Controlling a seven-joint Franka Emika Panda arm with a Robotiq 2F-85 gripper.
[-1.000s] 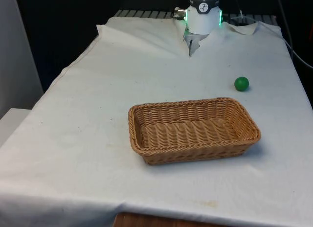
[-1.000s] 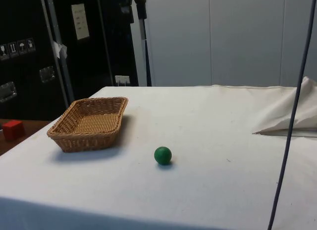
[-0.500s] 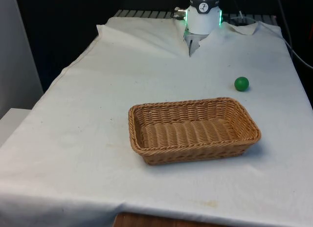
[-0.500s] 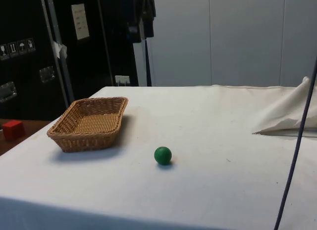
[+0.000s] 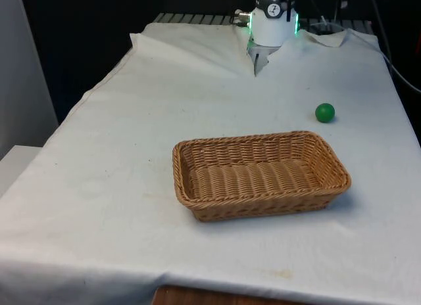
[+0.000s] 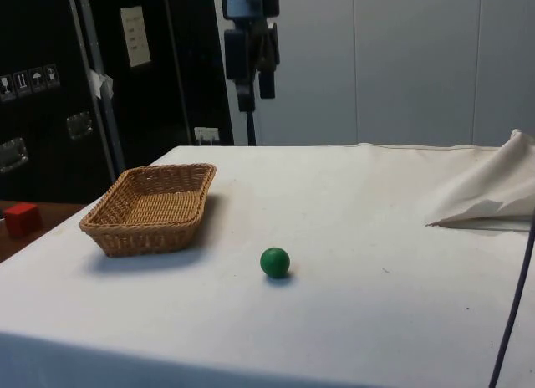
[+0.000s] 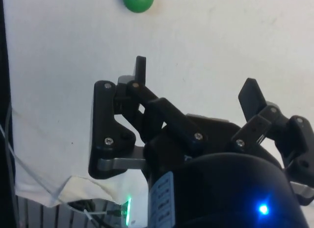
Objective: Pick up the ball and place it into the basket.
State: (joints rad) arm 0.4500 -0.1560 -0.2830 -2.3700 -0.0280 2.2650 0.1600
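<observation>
Small, smooth green ball [image 5: 324, 112], round and matte, resting on the white cloth of the desk [image 5: 197, 101]; in the front view it lies toward the front view's right, beyond the far right corner of the basket and clear of it. Rectangular wicker basket [image 5: 260, 174], light brown, woven in close horizontal bands with a thicker braided rim and sloping walls; its interior holds nothing. In the side view the ball [image 6: 274, 262] sits on open cloth, well apart from the basket [image 6: 152, 206].

Black two-finger claw [image 6: 253, 74], seen in the side view hanging high above the desk, at the robot's end, beyond both basket and ball, touching nothing. In the wrist view the claw [image 7: 196, 90] has its fingers [image 7: 140, 71] spread wide apart with bare cloth between them; it is released and holds nothing. The ball [image 7: 138, 0] appears ahead of the fingertips, far below them.

The cloth is slightly creased, with a raised fold [image 6: 485, 196] at the robot's end. Dark cabinets [image 6: 84, 79] and a pale wall panel [image 6: 401, 62] stand behind the desk in the side view; a small red block [image 6: 21, 217] sits beside the desk.
</observation>
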